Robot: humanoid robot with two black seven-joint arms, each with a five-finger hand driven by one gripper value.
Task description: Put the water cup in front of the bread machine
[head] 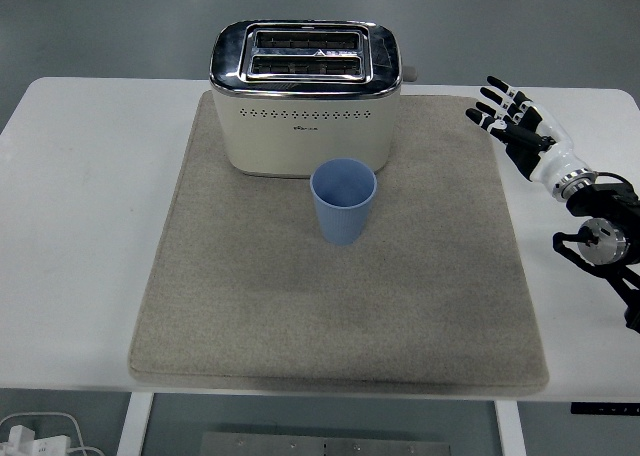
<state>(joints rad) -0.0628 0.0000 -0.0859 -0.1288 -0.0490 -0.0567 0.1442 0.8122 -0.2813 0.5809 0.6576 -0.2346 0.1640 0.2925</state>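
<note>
The water cup (343,203) stands upright on the beige mat (260,306), open mouth up, and nothing can be seen inside it; the inner wall and floor look the same pale blue as the outside. It is a plain tumbler with faint vertical ribbing on its side, narrowing slightly toward its base. It sits just in front of the bread machine (306,96), close to the lower right part of that appliance's front face, with only a narrow strip of mat between the two.

The bread machine is a cream-coloured two-slot toaster with a shiny chrome top and a row of small vent holes along its front. Both slots are visible from above and hold only dark wire guides. It stands at the far edge of the mat, which covers the middle of the white worktop (80,196).

The right hand (515,119) hovers above the worktop at the mat's far right corner, well apart from the cup. Its fingers (491,97) are spread wide and hold nothing. The black forearm trails back toward the picture's right edge.
</note>
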